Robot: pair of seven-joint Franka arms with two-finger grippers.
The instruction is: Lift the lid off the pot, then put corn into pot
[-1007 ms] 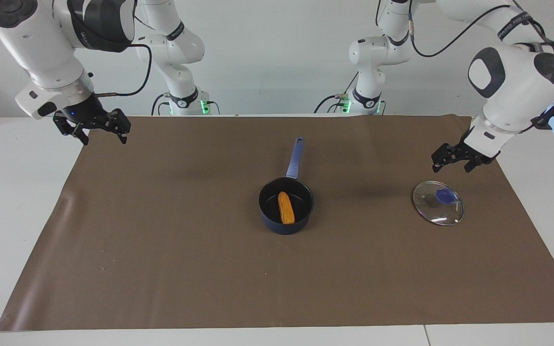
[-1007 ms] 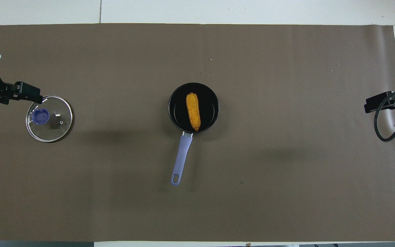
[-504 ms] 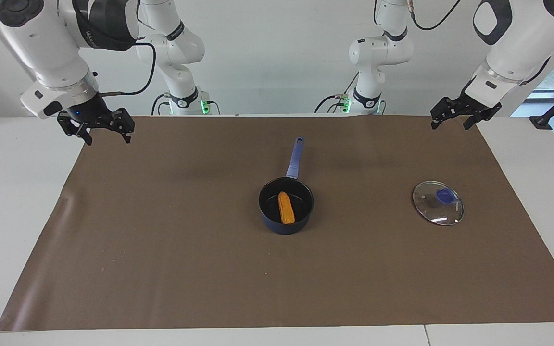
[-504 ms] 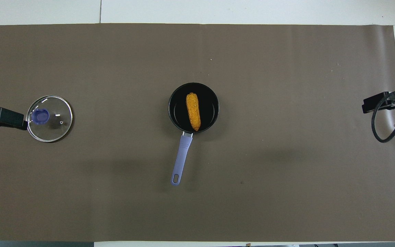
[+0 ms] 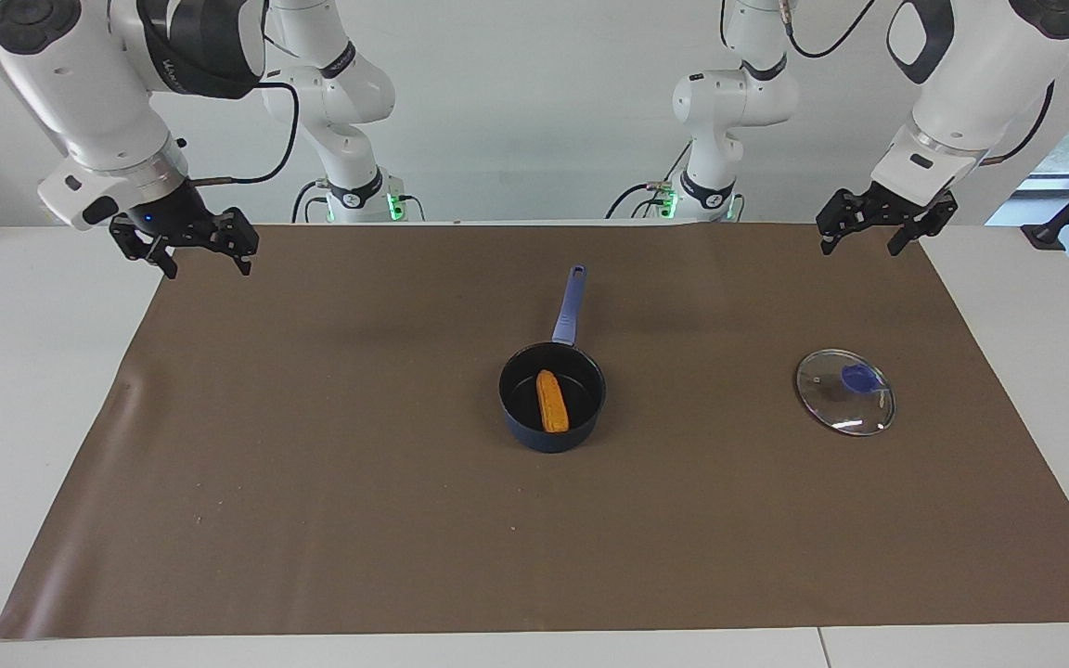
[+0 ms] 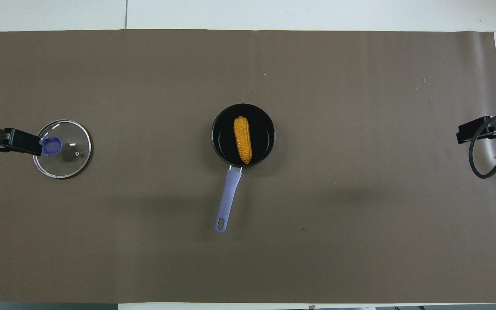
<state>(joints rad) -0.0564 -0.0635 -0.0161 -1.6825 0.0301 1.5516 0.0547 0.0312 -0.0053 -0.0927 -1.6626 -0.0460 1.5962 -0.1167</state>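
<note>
The dark blue pot (image 5: 581, 394) stands uncovered at the middle of the mat, its long light-blue handle (image 6: 228, 198) pointing toward the robots. The orange-yellow corn (image 5: 551, 401) lies inside the pot (image 6: 263, 137), and shows there from overhead too as the corn (image 6: 242, 140). The glass lid (image 5: 845, 391) with its blue knob lies flat on the mat toward the left arm's end. My left gripper (image 5: 859, 247) hangs open and empty, high over the mat by the lid (image 6: 65, 150), apart from it. My right gripper (image 5: 206, 269) hangs open and empty over the mat's edge at the right arm's end.
A brown mat (image 5: 312, 464) covers most of the white table (image 5: 24, 390). The two arm bases stand at the table's edge by the robots. A black cable loops beside the right gripper (image 6: 472, 131) in the overhead view.
My left gripper has risen higher and drawn back toward the robots, staying open. The right gripper has barely shifted. Pot, corn and lid have not moved.
</note>
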